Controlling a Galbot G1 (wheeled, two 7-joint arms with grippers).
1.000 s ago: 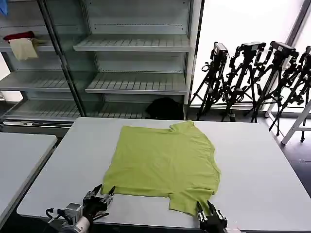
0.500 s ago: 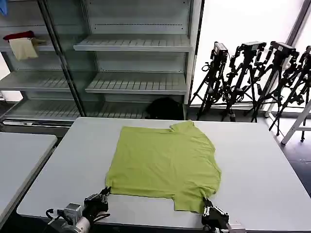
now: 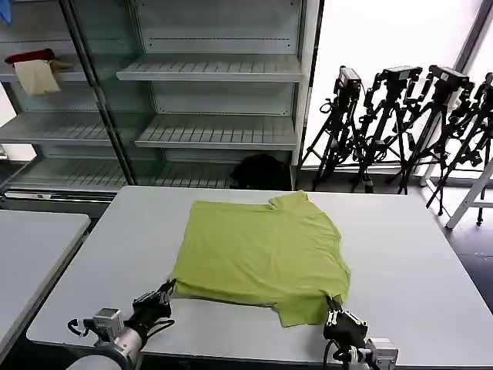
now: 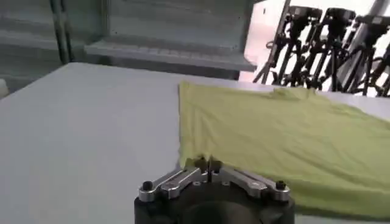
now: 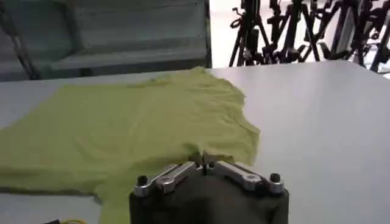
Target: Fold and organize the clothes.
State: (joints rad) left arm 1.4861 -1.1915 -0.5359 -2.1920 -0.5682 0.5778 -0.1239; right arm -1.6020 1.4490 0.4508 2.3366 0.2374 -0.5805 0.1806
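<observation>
From the head view, both arms reach up from the near edge of the grey counter (image 3: pixel 431 262): the left gripper (image 3: pixel 165 293) clenched on the near left corner of the lime-green T-shirt (image 3: pixel 262 250), the right gripper (image 3: pixel 333 310) clenched on its near right edge. The left wrist view has its jaws pinched together on the T-shirt's corner. The right wrist view has its jaws closed on the lifted sleeve.
</observation>
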